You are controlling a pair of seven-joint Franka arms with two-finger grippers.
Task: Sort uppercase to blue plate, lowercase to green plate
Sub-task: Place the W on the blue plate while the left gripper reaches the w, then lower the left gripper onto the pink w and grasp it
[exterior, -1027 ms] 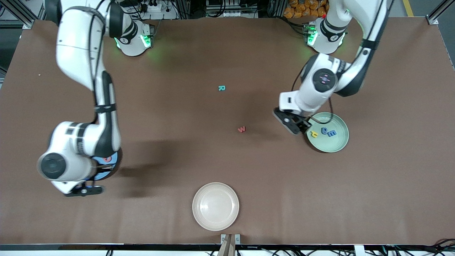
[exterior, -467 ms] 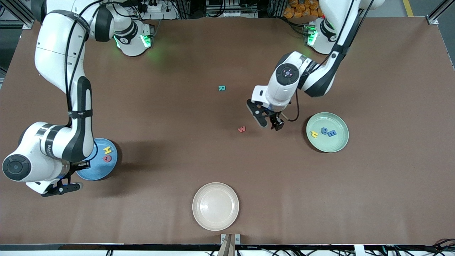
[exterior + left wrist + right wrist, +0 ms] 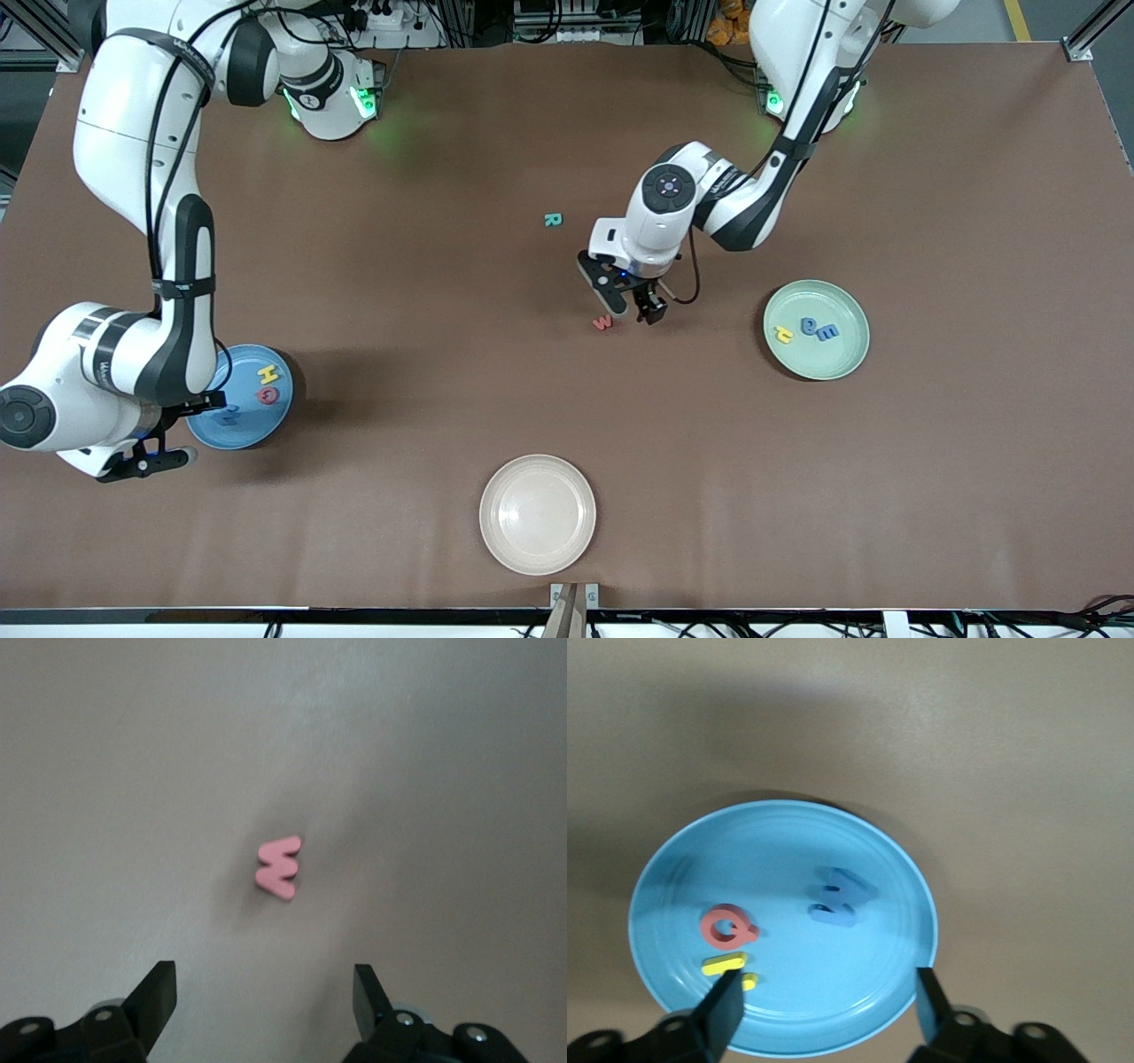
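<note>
Left gripper, fingers spread, hung over pink w: needed centring, then straight descent. Right gripper released, over blue plate.

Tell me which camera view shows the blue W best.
The right wrist view: the blue W lies large on the blue plate. The front view shows it small and faint. The left wrist view does not show it.

Brown table, cream plate, cluttered equipment along table edge.
</note>
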